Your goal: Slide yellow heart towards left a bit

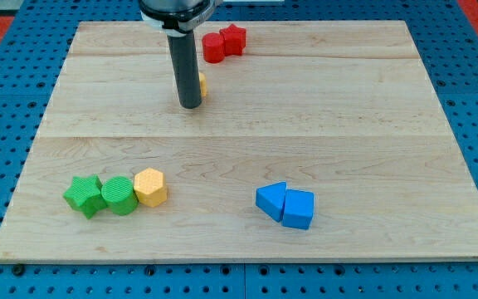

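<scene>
Our rod stands upright, my tip (190,105) bare, holding nothing, touching yellow heart (202,83) from the view's left.

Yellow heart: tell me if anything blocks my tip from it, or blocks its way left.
Nothing stands between them: my tip is right against the yellow heart, which is mostly hidden behind the rod. But the tip is on the heart's left, squarely in its leftward path. Beyond the rod, no block shows in that path.

Pale smooth wooden board (347,108)
</scene>
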You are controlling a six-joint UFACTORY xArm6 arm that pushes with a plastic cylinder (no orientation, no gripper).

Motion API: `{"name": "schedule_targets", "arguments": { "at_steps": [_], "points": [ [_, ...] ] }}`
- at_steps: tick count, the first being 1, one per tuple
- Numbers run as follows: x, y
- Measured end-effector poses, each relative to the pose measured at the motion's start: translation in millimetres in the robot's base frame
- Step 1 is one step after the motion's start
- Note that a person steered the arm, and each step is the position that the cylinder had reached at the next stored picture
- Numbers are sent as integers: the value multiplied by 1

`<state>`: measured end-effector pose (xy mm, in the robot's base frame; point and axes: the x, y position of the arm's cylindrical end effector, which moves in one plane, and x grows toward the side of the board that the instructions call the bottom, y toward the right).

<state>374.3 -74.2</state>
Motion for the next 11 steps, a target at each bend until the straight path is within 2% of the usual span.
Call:
{"name": "schedule_targets", "arguments": {
  "at_steps": [2,3,4,5,7,8,9,10,11],
  "points": [
    [-17,19],
    [-47,-76],
    [-69,-106],
    [-42,-101],
    [-20,-19],
    [-29,1],
    [-89,-5],
    [-97,-34],
    [-67,-6]
  ]
}}
